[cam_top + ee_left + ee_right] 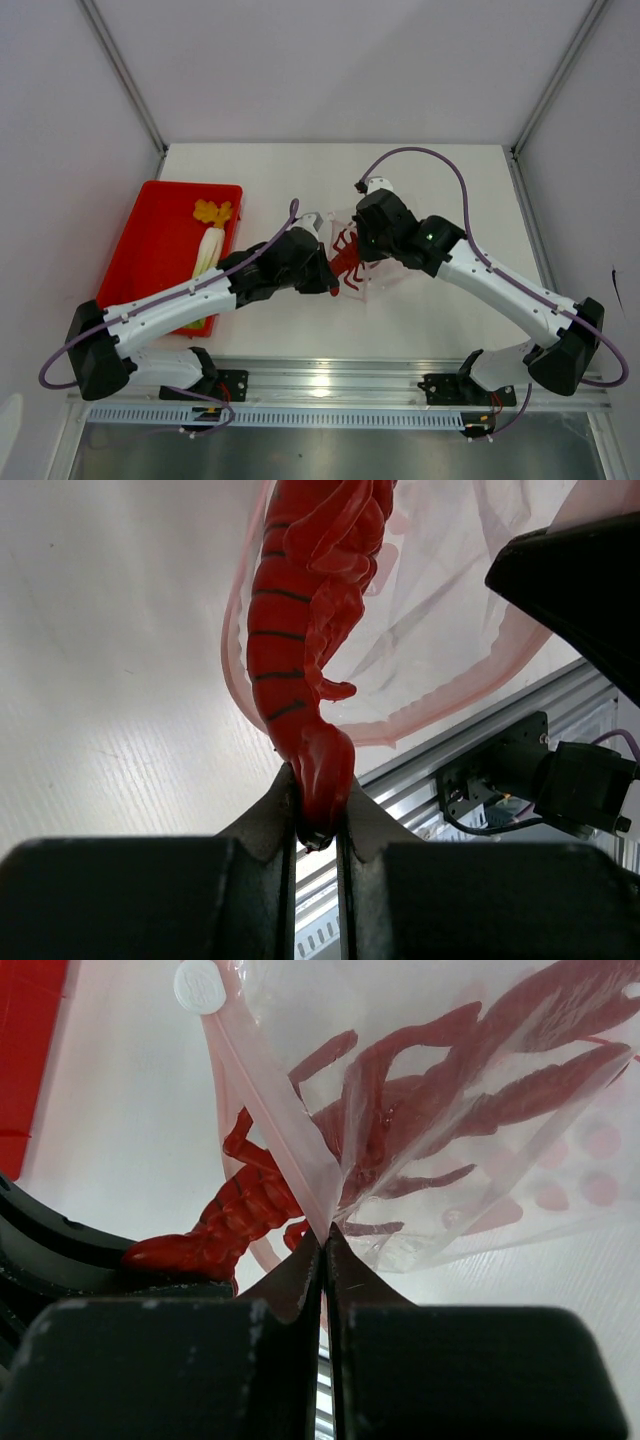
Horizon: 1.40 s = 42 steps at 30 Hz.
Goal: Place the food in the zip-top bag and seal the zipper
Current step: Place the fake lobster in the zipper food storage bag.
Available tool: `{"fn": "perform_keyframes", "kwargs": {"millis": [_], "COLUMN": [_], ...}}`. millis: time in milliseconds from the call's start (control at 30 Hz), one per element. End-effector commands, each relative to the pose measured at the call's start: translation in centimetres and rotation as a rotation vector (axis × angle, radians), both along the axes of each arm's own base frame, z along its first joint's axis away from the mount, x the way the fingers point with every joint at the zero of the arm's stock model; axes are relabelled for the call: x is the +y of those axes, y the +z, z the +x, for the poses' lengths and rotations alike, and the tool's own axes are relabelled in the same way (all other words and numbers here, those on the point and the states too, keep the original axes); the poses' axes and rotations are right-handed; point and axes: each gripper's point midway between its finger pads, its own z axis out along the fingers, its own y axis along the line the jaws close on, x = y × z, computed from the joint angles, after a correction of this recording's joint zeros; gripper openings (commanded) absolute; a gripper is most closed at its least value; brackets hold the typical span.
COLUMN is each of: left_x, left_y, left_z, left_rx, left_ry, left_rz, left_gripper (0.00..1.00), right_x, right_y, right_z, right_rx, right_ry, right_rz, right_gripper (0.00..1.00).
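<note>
The white table (420,320) is holding a red tray (150,260) on its left side. A white radish (208,250) and a yellow-orange piece (212,211) are lying in the tray. In the middle, the zip-top bag (520,1140) is gaping open. The red lobster (300,630) is lying partway inside it, with its tail sticking out. The left gripper (318,825) is squeezing that tail. The right gripper (322,1260) is pinching the zipper (270,1100).

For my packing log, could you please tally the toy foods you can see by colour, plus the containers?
Red food: 1, the lobster
Yellow-orange food: 1, the yellow-orange piece
White food: 1, the radish
Containers: 2, the zip-top bag and the red tray
Total: 5; more may lie hidden in the tray.
</note>
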Motion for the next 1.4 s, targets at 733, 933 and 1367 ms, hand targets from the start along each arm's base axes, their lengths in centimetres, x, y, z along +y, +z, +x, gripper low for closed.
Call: {"fn": "perform_keyframes", "kwargs": {"millis": [733, 933, 1367], "left_x": [-5.0, -5.4, -2.5], "left_y": [2.3, 1.4, 4.2], "left_z": [1.1, 1.4, 0.7], "left_rx": [0.128, 0.169, 0.040], "left_ry": [-0.147, -0.198, -0.156], "left_rz": [-0.034, -0.004, -0.063], "left_gripper": [0.01, 0.01, 0.80], "right_x": [1.1, 0.9, -0.6], "right_y": [6.1, 6.5, 5.4], "right_z": [-1.5, -1.4, -1.1], "right_rx": [-0.105, -0.124, -0.107], "right_ry": [0.049, 0.059, 0.015], "right_rz": [0.196, 0.188, 0.147], "right_gripper": [0.00, 0.00, 0.00]}}
